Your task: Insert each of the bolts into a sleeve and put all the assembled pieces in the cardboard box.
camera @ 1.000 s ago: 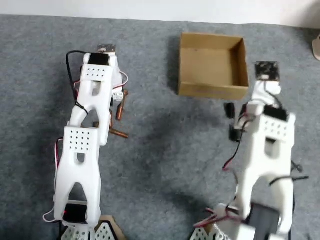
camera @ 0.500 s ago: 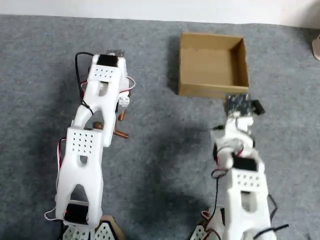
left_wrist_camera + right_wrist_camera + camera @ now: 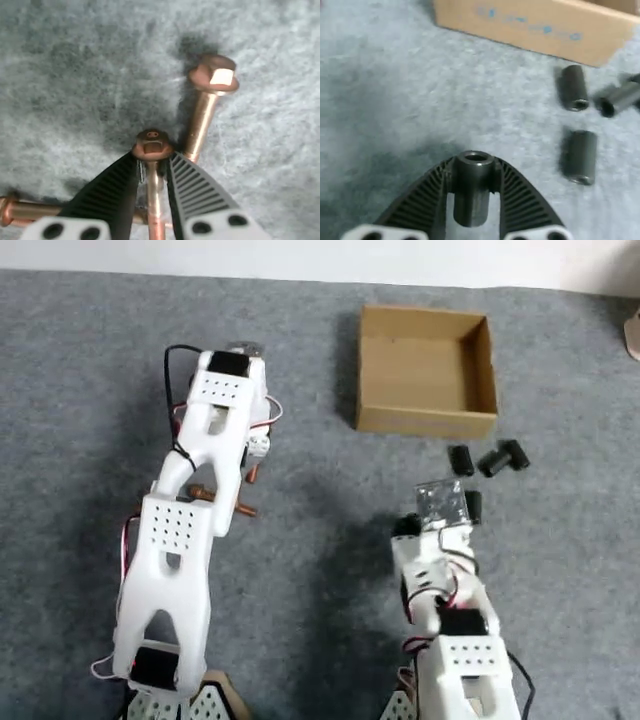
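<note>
Copper bolt (image 3: 153, 150) is pinched just below its head by the left claw (image 3: 152, 167). A second bolt (image 3: 207, 107) lies just beside it on the grey surface (image 3: 75, 75), and a third bolt (image 3: 30, 212) is partly hidden behind the fingers. A black sleeve (image 3: 472, 187) is clamped in the right claw (image 3: 472, 172), open end outward. Four loose sleeves (image 3: 580, 156) lie near the cardboard box (image 3: 425, 420), at its 5 o'clock in the high view. The box is set toward the surface's 1 o'clock.
</note>
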